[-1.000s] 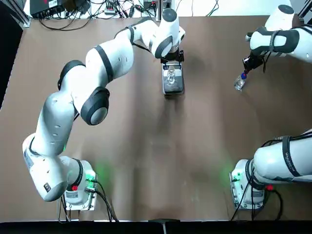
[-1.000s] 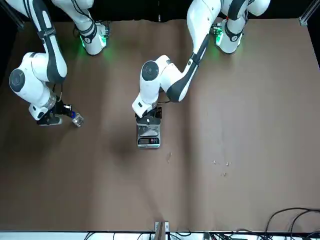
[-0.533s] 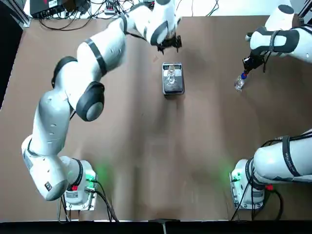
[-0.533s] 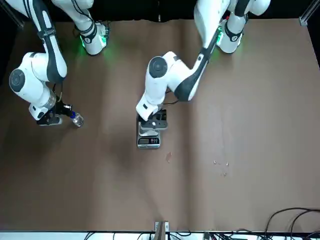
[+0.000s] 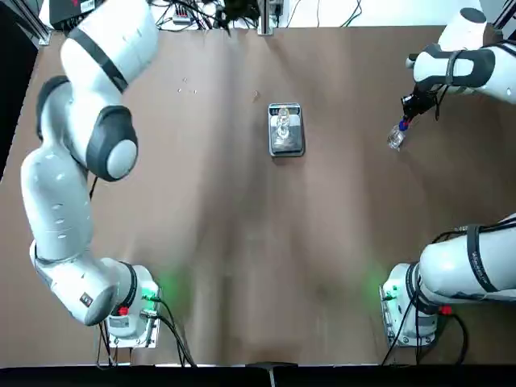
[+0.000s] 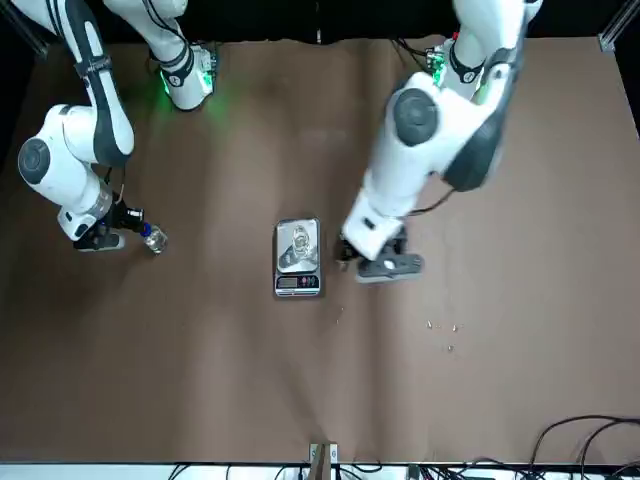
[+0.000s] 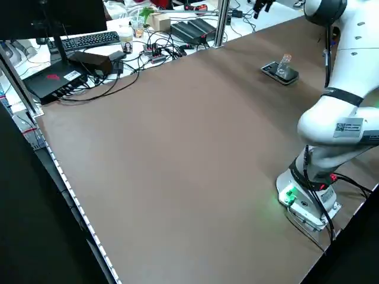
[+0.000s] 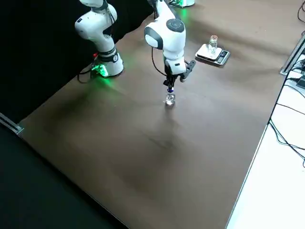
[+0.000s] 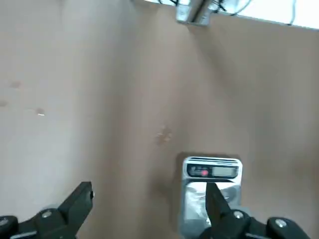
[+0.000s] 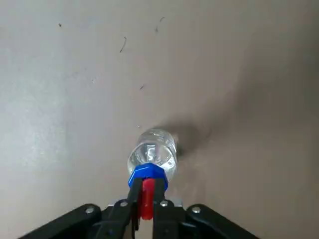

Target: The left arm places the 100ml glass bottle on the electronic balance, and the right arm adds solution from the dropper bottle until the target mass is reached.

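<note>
Glass bottle [image 8: 213, 44] stands upright on the pan of the scale [image 5: 286, 131], near the table's far edge. We see the left claw [image 9: 152, 199] above the table, beside the scale, wide open and holding nothing. Our right claw [image 10: 146, 196], near the table's right edge, is closed on the red top of the dropper bottle [image 10: 152, 153].

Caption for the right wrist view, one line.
Right tool grips the dropper bottle by its red bulb, blue collar just beyond.
</note>
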Tool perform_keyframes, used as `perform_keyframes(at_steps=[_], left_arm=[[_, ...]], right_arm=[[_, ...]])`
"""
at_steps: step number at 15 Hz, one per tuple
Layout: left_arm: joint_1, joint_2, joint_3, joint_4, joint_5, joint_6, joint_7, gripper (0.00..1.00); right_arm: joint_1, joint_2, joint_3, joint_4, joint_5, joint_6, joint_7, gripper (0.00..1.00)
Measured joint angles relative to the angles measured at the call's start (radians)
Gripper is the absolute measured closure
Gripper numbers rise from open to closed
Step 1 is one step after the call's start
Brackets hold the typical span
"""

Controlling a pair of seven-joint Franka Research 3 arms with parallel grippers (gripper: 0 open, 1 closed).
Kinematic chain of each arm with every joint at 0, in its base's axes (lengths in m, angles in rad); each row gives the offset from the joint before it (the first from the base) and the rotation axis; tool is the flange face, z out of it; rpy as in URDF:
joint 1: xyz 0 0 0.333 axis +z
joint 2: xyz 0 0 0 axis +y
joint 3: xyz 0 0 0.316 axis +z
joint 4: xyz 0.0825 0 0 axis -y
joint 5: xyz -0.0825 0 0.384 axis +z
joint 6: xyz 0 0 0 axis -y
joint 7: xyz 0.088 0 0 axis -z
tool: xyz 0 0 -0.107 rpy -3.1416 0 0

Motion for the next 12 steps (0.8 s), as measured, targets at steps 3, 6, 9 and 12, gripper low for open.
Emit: perform_keyframes(at_steps=[3, 6, 9, 12], left_arm=[[0.096, -0.067, 0.0, 0.0, -0.003, -0.133, 0.122, 0.0], [0.218, -0.12, -0.008, -0.004, -0.047, -0.261, 0.298, 0.0], [0.419, -0.146, -0.078, -0.009, -0.077, -0.349, 0.505, 0.0], [0.526, -0.164, -0.132, -0.01, -0.077, -0.393, 0.583, 0.0]], right_arm=[[0.0, 0.0, 0.0, 0.0, 0.0, 0.0, 0.0, 0.88], [0.0, 0.0, 0.0, 0.0, 0.0, 0.0, 0.0, 0.88], [0.0, 0.0, 0.0, 0.007, 0.0, -0.012, 0.0, 0.88], [0.0, 0.0, 0.0, 0.046, 0.0, -0.074, 0.0, 0.88]])
